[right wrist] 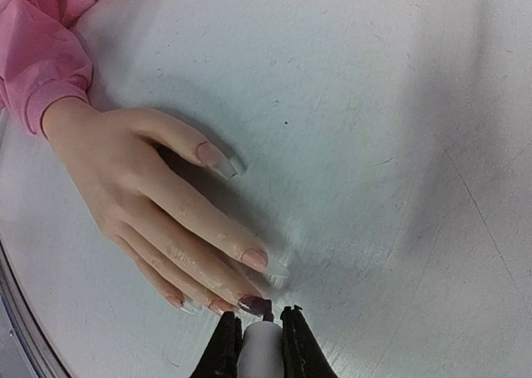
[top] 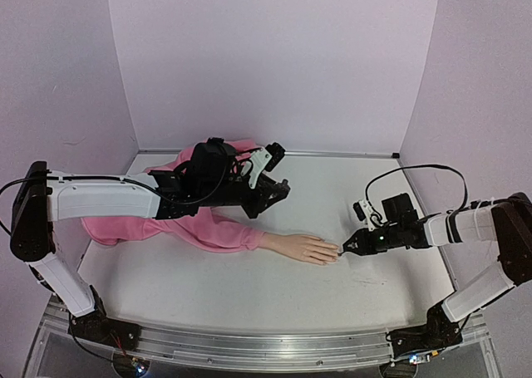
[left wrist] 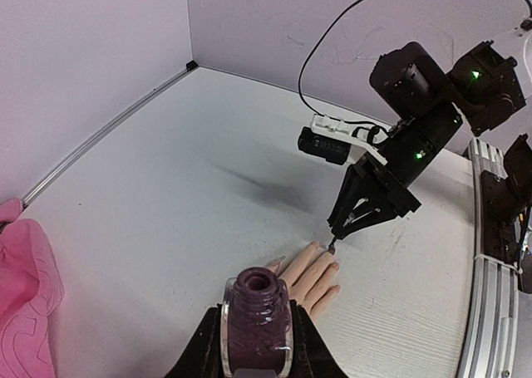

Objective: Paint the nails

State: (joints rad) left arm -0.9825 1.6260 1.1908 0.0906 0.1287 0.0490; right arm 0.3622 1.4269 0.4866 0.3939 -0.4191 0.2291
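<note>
Hand: we see the mannequin hand (top: 303,247) lying flat near the middle of the table (top: 249,303), fingers pointing to 3 o'clock and its pink sleeve (top: 208,228) trailing toward 9 o'clock.
Nails: most of the nails (right wrist: 255,258) are skin-toned; we count one dark nail (right wrist: 251,303), lacquered purple.
Right gripper: at 3 o'clock of the hand, the right gripper (right wrist: 261,335) clamps the white cap of a brush (right wrist: 267,310), with the brush tip at the dark nail.
Left gripper: at 11 o'clock of the hand, the left gripper (left wrist: 256,357) is closed around an uncapped purple polish bottle (left wrist: 256,307).
</note>
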